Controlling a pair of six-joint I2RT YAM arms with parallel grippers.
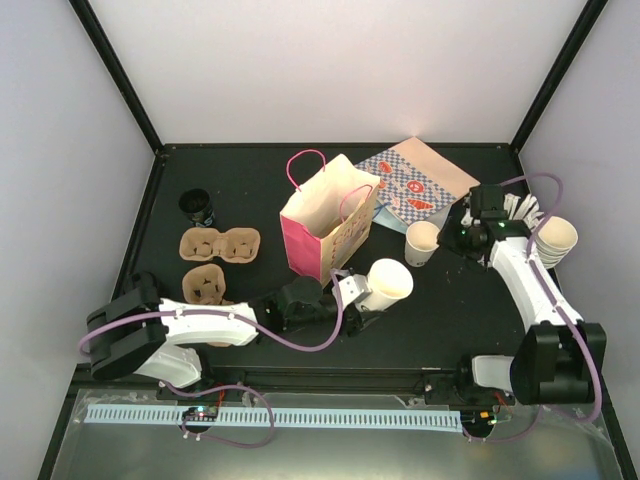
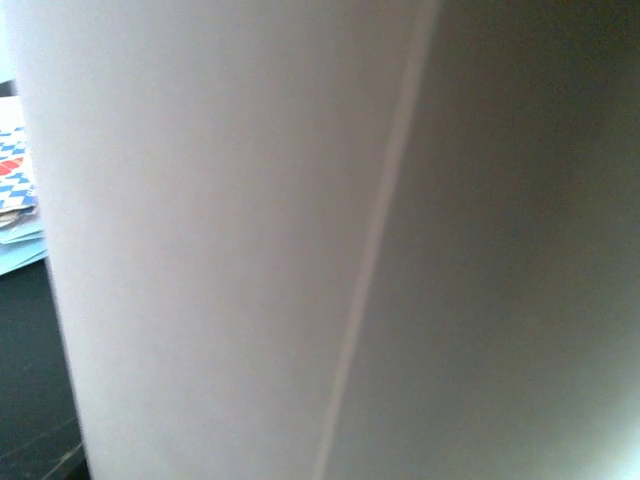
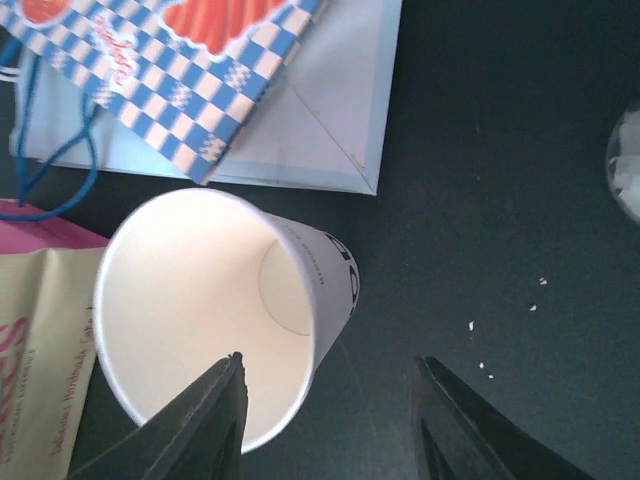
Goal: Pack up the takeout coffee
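**Status.** The takeout coffee (image 3: 215,300), a small white paper cup with dark print on its side and a cream inside, stands upright on the black table (image 1: 250,180), right of centre in the overhead view. It is beside the pink paper bag (image 1: 320,235) and not yet in it.

**Right gripper** (image 3: 330,362): my fingers are spread. One tip hangs over the cup's rim at lower left of the wrist view, the other over bare table. Nothing is pinched.

**Left gripper** (image 1: 368,290): clamped on a second white paper cup (image 1: 388,282), held tilted just below the bag's lower right corner. This cup fills the wrist view, and I cannot tell whether it carries print.

**Step in hand (judgement).** Staging cups beside the bag; loading is not done.

**Next move.** Leave the printed cup standing and move the right fingers to the cup in the left gripper. The bag is light, so avoid brushing its rim.
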